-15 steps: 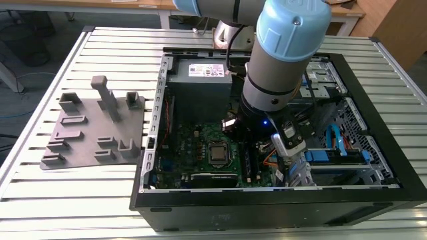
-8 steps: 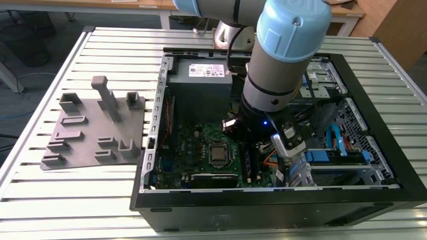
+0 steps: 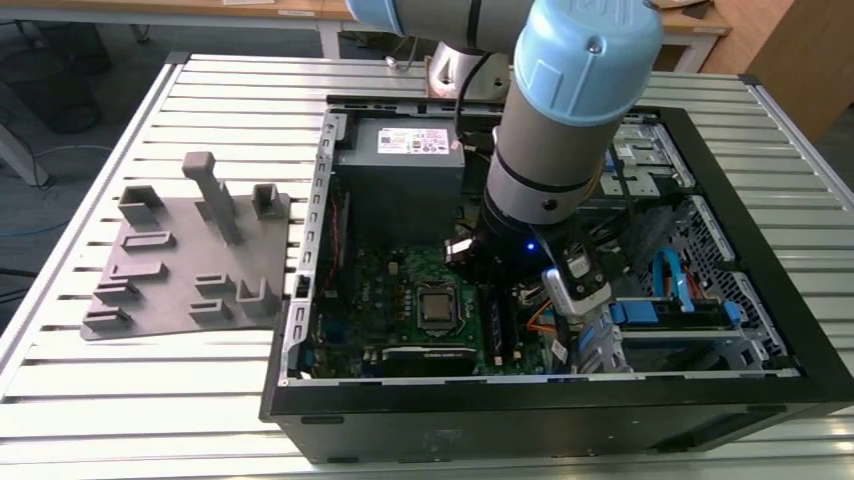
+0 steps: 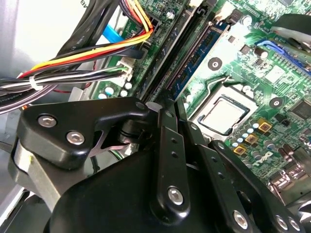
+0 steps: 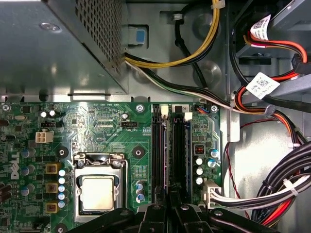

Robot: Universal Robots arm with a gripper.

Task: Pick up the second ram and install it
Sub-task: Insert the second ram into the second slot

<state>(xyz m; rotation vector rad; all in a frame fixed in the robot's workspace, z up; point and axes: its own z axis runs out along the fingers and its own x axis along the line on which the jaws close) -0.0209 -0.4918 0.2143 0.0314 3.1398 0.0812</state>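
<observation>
Well off to the exterior view's left of your gripper point(image 5: 167, 208) stands the grey fixture point(image 3: 187, 265), with no board on its posts. The gripper itself is down inside the computer case point(image 3: 747, 395), over the memory slots point(image 5: 158, 150) just beside the processor socket point(image 5: 97, 187). Its fingers point(image 4: 165, 131) are drawn close together and, as far as you can judge edge-on, pinch the second ram point(image 4: 194, 58), which stands upright directly beneath them, its long axis running along the slots and straight ahead of the fingertips.
</observation>
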